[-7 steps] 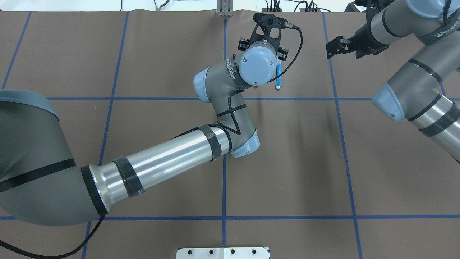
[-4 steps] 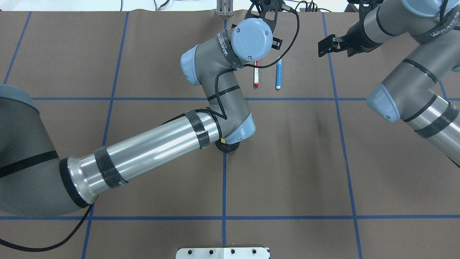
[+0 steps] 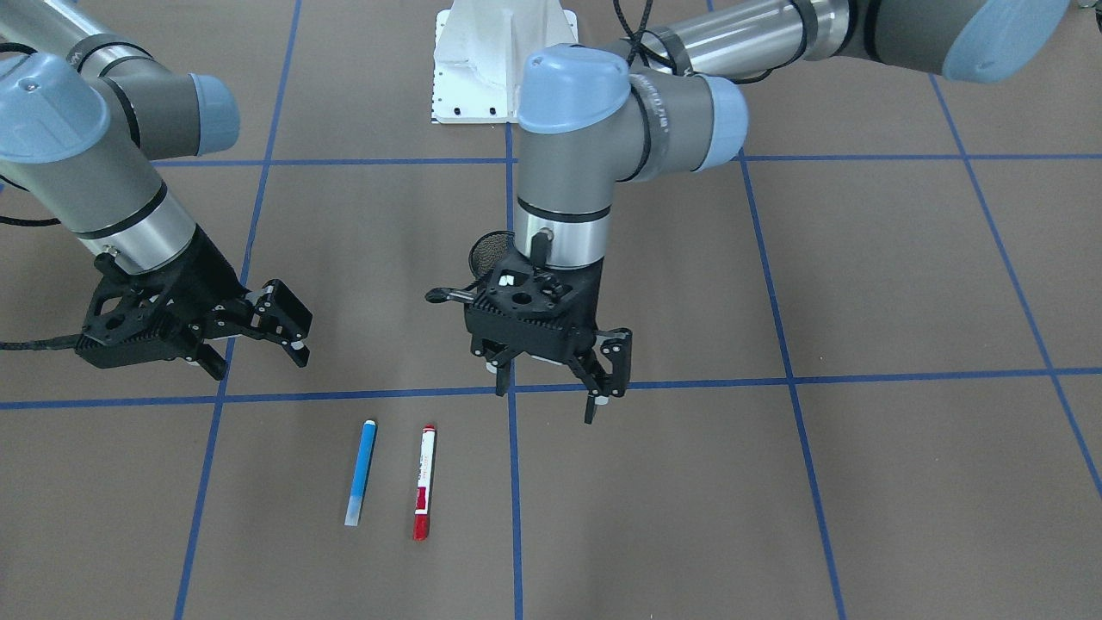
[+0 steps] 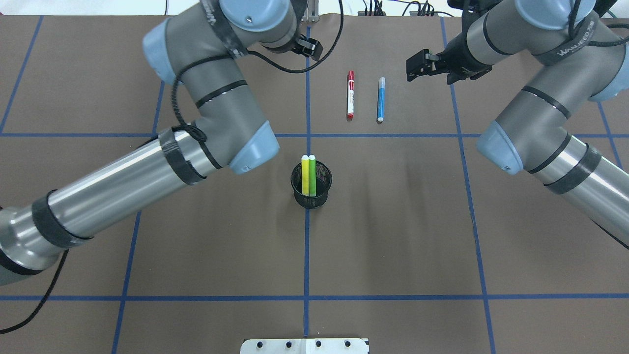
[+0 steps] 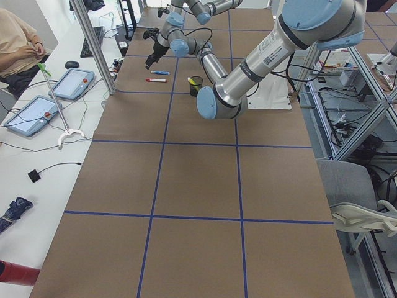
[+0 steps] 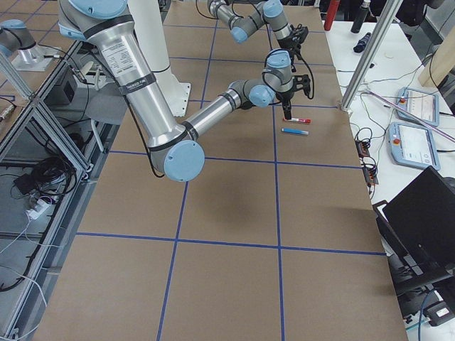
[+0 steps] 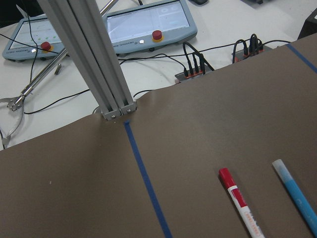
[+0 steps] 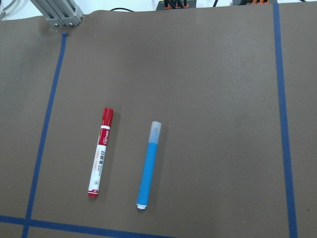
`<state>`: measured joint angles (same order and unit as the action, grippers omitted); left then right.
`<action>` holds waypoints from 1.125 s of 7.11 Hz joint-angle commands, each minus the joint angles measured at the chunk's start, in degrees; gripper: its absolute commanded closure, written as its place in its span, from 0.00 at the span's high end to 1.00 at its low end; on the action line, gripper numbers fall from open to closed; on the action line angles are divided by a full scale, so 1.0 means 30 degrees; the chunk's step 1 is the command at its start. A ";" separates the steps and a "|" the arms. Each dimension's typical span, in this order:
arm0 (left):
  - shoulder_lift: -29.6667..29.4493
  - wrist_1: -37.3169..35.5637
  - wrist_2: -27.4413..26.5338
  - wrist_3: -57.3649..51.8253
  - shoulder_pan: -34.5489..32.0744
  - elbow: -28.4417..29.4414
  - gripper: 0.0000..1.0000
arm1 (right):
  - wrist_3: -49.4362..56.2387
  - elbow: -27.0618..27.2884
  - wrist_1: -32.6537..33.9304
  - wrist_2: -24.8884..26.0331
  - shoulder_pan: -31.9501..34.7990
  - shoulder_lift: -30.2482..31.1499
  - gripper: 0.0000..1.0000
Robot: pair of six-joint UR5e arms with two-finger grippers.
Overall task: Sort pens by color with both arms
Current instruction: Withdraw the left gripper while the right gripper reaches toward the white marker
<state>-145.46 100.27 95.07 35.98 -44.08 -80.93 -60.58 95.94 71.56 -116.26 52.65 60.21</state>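
Note:
A white pen with red cap (image 4: 350,94) and a blue pen (image 4: 381,99) lie side by side, parallel, on the brown mat near the far edge. They also show in the front view as the red pen (image 3: 424,482) and the blue pen (image 3: 360,474). A yellow pen (image 4: 304,174) and a green pen (image 4: 312,174) stand in the black mesh cup (image 4: 311,186) at the table's middle. My left gripper (image 3: 551,389) hangs open and empty, left of the red pen. My right gripper (image 3: 258,349) is open and empty, right of the blue pen (image 8: 149,165).
The white pedestal base (image 3: 504,60) sits at the robot's side. An aluminium post (image 7: 106,74) stands at the mat's far edge, with cables and tablets (image 7: 146,20) behind it. A seated person (image 5: 18,43) is at the side table. Blue tape lines (image 4: 307,246) grid the mat.
My left arm has swung left and away from the red pen, uncovering that pen and the cup. My right gripper has moved left, nearer the blue pen.

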 commanded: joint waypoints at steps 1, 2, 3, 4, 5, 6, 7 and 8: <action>0.2712 -0.1457 0.3830 -0.3396 -0.2785 -0.2838 1.00 | -0.4376 0.0012 -0.0005 0.2233 -0.1691 -0.1255 1.00; 0.3712 -0.1459 0.5354 -0.4919 -0.3986 -0.3283 1.00 | -0.4213 0.0128 -0.0092 0.2509 -0.2107 -0.1522 1.00; 0.4157 -0.1430 0.7052 -0.6355 -0.5216 -0.3317 1.00 | -0.4037 0.0072 -0.2674 0.2628 -0.2778 -0.1321 0.99; 0.4538 -0.1430 0.7707 -0.6834 -0.5751 -0.3346 1.00 | -0.3484 -0.0132 -0.5572 0.3760 -0.3713 -0.0826 0.99; 0.4658 -0.1430 0.7713 -0.6838 -0.5756 -0.3404 1.00 | -0.1913 -0.0192 -0.7457 0.4584 -0.4331 -0.0415 0.98; 0.4688 -0.1430 0.7714 -0.6839 -0.5756 -0.3405 1.00 | -0.0505 -0.0222 -0.8723 0.4592 -0.4482 -0.0005 0.98; 0.4920 -0.1343 0.7714 -0.6839 -0.5727 -0.3405 1.00 | 0.0554 -0.0541 -0.9896 0.4505 -0.4629 0.0260 0.98; 0.4952 -0.1313 0.7714 -0.6839 -0.5727 -0.3405 1.00 | 0.1782 -0.1269 -1.1358 0.4533 -0.4920 0.0292 0.98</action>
<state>-130.94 96.18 118.17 15.50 -61.24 -91.12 -59.75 94.15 42.73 -102.76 38.85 60.56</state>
